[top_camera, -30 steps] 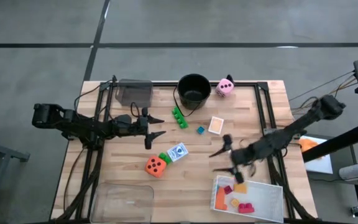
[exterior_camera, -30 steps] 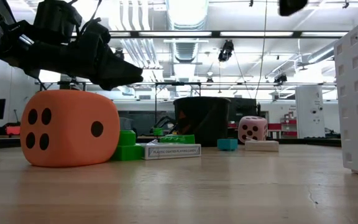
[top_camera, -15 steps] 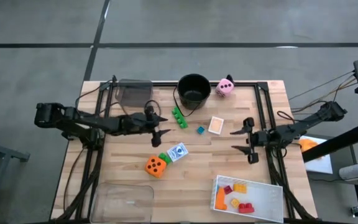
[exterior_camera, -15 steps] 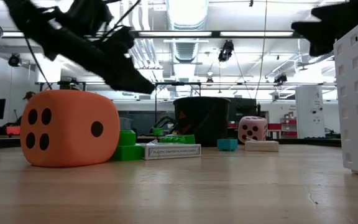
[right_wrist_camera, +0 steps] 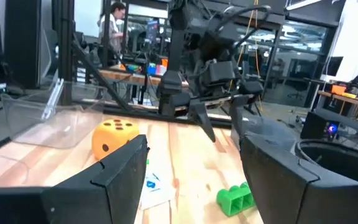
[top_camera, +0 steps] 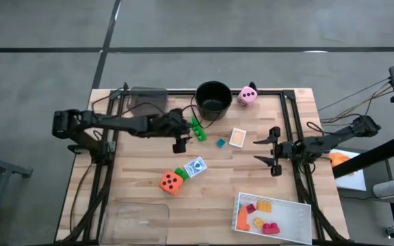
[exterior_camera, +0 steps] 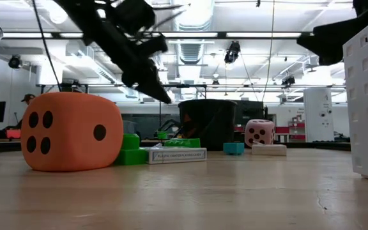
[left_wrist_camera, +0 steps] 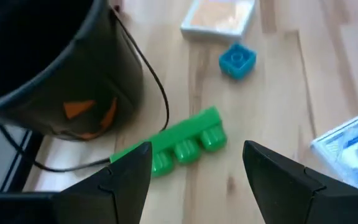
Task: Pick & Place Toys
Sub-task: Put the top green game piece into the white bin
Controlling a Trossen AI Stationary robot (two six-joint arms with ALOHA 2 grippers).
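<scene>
A long green brick lies flat on the table in front of the black bucket; it also shows in the left wrist view. My left gripper is open and tipped down just left of this brick, one finger on either side of it in the left wrist view, touching nothing. My right gripper is open and empty above the table's right part. An orange die, a small green brick, a blue card pack, a blue brick, an orange card and a pink die rest on the table.
A white tray at the near right holds red, orange and yellow bricks. A clear tray stands at the near left and another tray at the far left. The bucket's wire handle lies on the table close to the long green brick.
My left gripper has gone toward the table's right edge, up to the long green brick, and tipped downward. My right gripper has come down from over the white tray and gone toward the far right, then stayed still. No toy has moved.
</scene>
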